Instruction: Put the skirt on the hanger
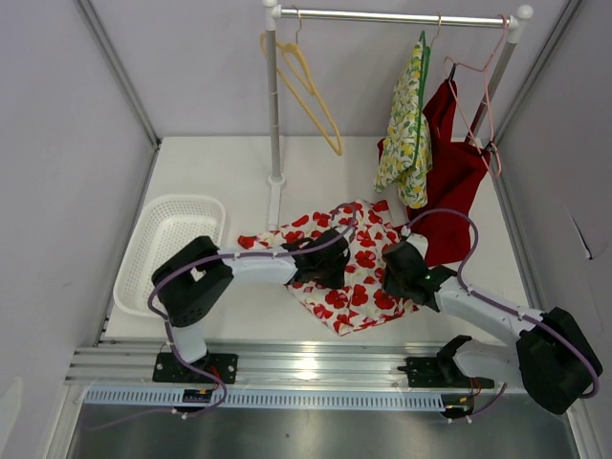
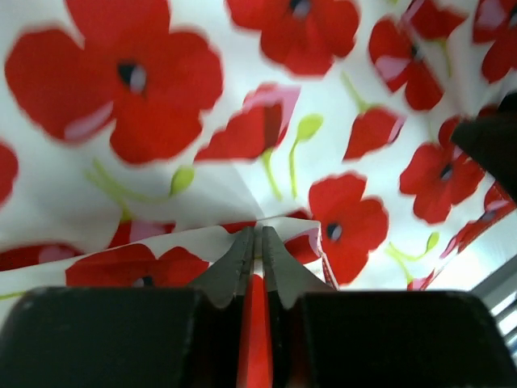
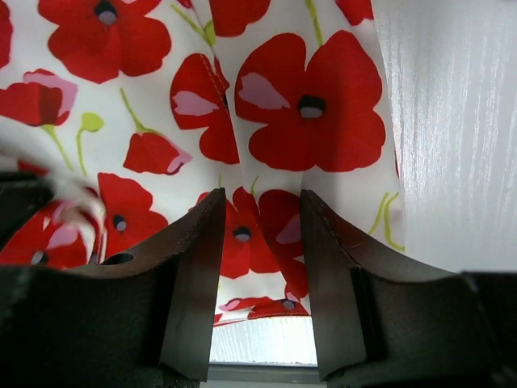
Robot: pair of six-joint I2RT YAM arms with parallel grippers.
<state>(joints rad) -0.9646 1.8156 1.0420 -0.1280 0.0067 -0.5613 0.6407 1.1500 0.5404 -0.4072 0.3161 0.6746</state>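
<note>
Red-poppy skirt (image 1: pixel 359 287): left gripper (image 2: pixel 258 239) pinched shut on a fold, right gripper (image 3: pixel 262 214) agape over cloth, empty. Grasping step; next, right should open wider, skirt staying on the table; yellow hanger (image 1: pixel 335 142), eleven o'clock.

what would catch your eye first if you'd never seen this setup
The white skirt with red poppies stands out first, spread out in the middle of the top view. The left gripper is pinched shut on a fold of it, while the right gripper sits open over the cloth. Behind, an empty yellow hanger hangs at the left end of the rail.
</note>
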